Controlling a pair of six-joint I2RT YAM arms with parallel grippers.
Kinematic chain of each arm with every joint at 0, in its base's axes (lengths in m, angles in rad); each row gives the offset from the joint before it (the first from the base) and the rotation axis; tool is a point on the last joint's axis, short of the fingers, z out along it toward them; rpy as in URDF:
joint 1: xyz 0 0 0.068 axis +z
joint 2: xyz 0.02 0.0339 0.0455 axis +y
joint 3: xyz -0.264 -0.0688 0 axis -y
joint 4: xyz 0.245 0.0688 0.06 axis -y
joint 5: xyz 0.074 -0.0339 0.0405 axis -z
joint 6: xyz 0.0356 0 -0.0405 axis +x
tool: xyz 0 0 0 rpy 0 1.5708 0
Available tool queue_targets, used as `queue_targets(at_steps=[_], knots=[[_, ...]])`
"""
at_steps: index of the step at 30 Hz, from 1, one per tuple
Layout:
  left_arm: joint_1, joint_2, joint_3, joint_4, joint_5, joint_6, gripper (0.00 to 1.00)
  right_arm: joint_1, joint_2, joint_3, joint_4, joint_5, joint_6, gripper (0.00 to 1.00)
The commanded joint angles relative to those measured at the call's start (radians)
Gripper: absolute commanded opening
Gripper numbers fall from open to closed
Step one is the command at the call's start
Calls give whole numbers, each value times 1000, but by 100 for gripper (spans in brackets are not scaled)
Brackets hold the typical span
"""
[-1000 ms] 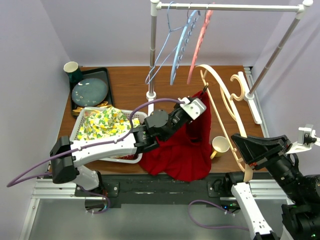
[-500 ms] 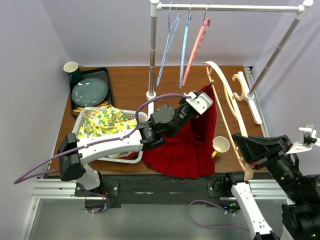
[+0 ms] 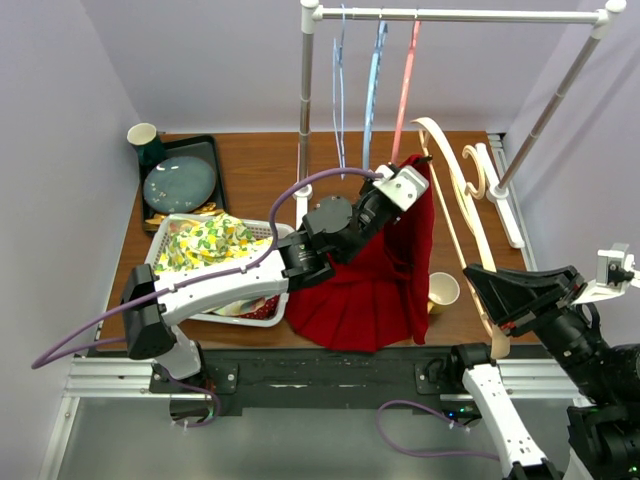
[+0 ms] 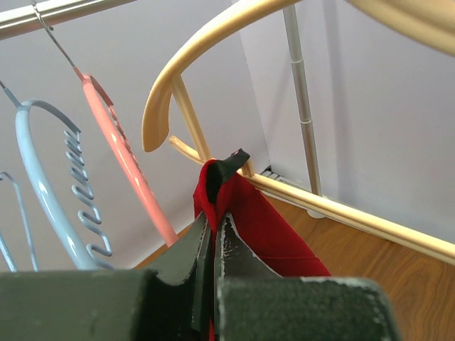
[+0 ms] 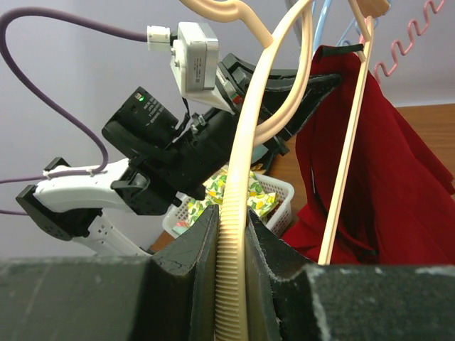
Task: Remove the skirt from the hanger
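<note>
A red skirt (image 3: pixel 375 270) hangs from the cream wooden hanger (image 3: pixel 455 200), its hem on the table. My left gripper (image 3: pixel 412 178) is shut on the skirt's top corner, where the black waistband meets the hanger's lower bar (image 4: pixel 334 210). The red fabric (image 4: pixel 274 227) runs between my fingers in the left wrist view. My right gripper (image 5: pixel 232 245) is shut on the hanger's ribbed shoulder (image 5: pixel 249 142) and holds it up at the front right. The skirt also shows in the right wrist view (image 5: pixel 384 163).
A clothes rail (image 3: pixel 460 14) holds blue and pink hangers (image 3: pixel 405 85) behind. A white basket (image 3: pixel 215 262) of patterned cloth lies left. A yellow cup (image 3: pixel 441 291) stands beside the skirt. A dark tray with plate (image 3: pixel 180 183) and a green cup (image 3: pixel 145 140) are far left.
My left gripper has moved up and right with the skirt's corner. The hanger's top end has shifted right with it. The hangers on the rail have swung back to nearly vertical.
</note>
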Motion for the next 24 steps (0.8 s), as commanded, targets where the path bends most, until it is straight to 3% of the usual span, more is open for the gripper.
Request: queue_targets(at_steps=[1, 14, 24], knots=[[5, -30, 69, 67, 16, -40, 0, 6, 22, 23, -14, 86, -49, 0], [10, -57, 74, 32, -1, -63, 0, 4, 43, 38, -13, 42, -54, 0], [11, 36, 255, -48, 62, -92, 0, 6, 59, 66, -40, 54, -74, 0]])
